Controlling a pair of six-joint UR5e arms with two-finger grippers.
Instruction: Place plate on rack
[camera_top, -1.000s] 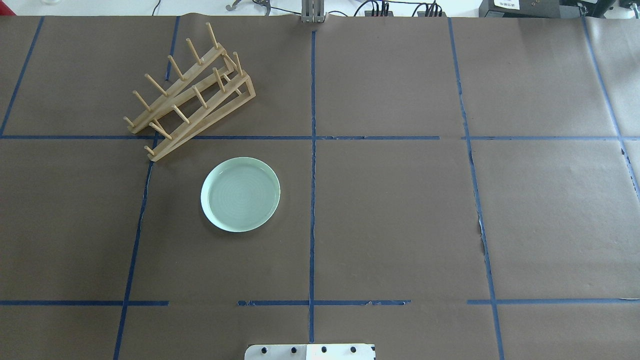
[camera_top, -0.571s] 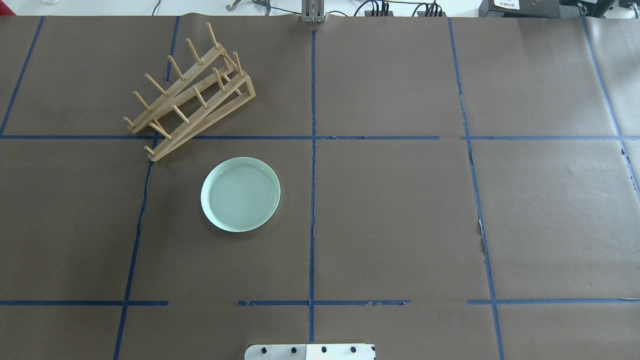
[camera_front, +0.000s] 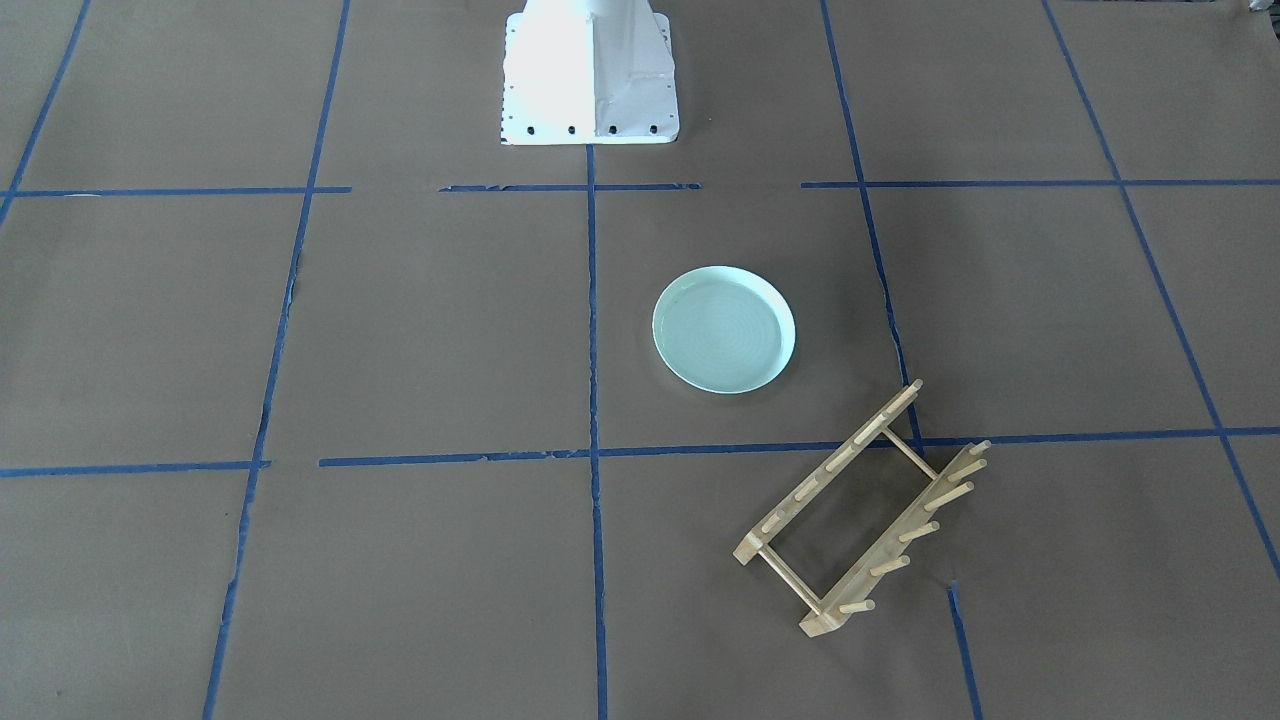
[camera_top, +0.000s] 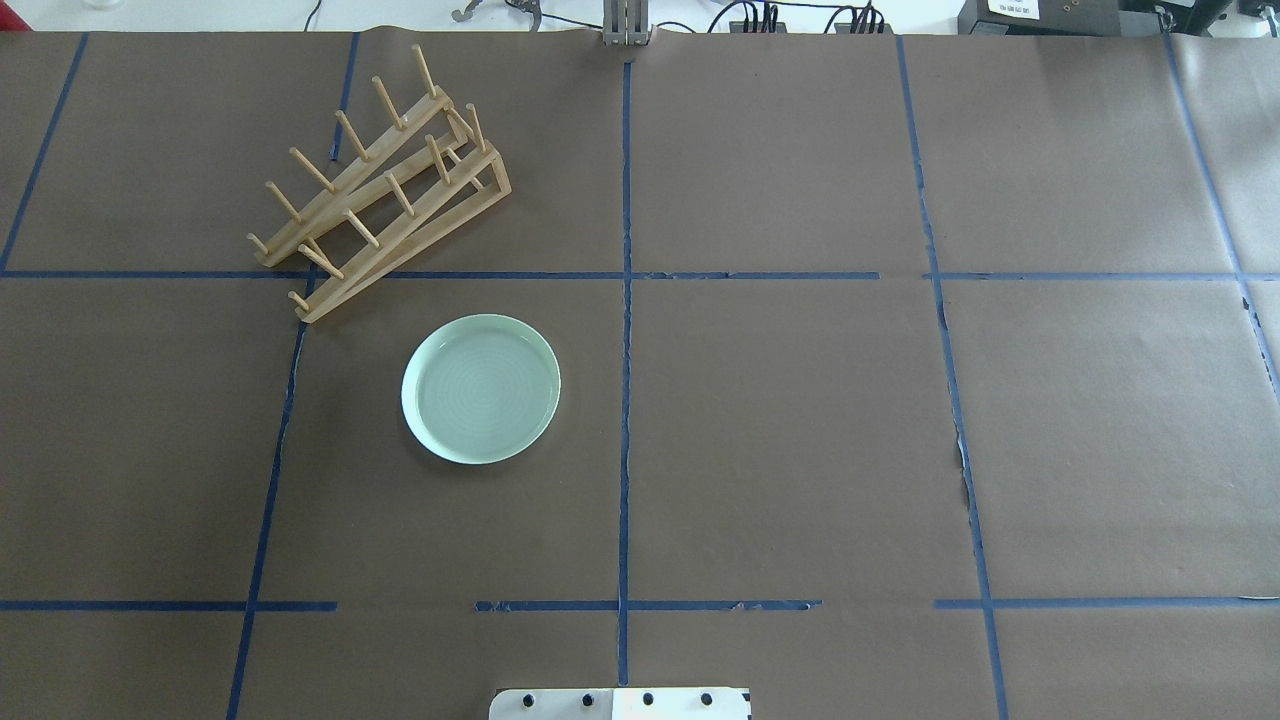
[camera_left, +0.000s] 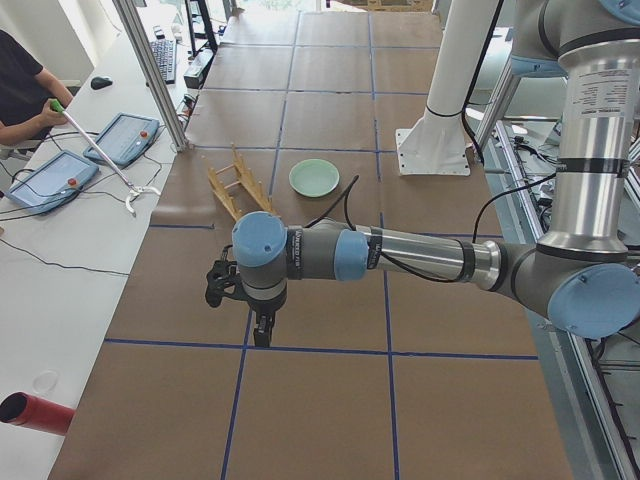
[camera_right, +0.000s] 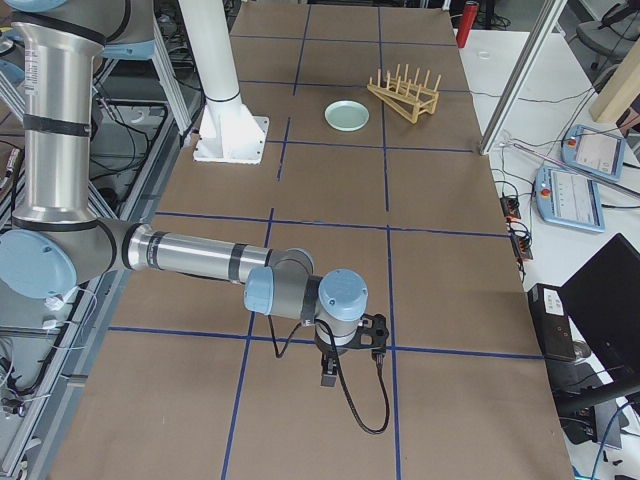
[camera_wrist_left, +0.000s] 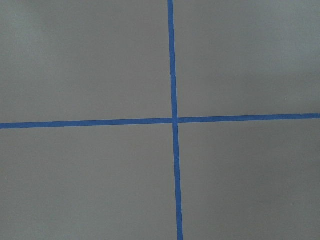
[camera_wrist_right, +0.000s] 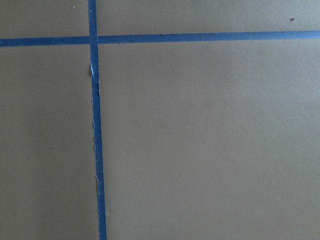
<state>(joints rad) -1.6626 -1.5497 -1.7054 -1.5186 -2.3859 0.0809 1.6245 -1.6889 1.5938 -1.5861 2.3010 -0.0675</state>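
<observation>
The pale mint-green plate (camera_top: 481, 388) lies flat on the brown paper table, left of the centre line; it also shows in the front view (camera_front: 723, 329). The wooden rack (camera_top: 380, 190) stands diagonally just beyond it to the left, its pegs bare, also seen in the front view (camera_front: 860, 510). Plate and rack are apart. My left gripper (camera_left: 262, 335) shows only in the left side view, far from both, pointing down at the table. My right gripper (camera_right: 328, 378) shows only in the right side view, at the other end. I cannot tell whether either is open or shut.
The robot's white base (camera_front: 590, 75) stands at the table's near edge. Blue tape lines (camera_top: 625, 300) divide the paper into squares. Operators' tablets (camera_left: 130, 135) and a hooked stick lie on the side bench. Both wrist views show only paper and tape.
</observation>
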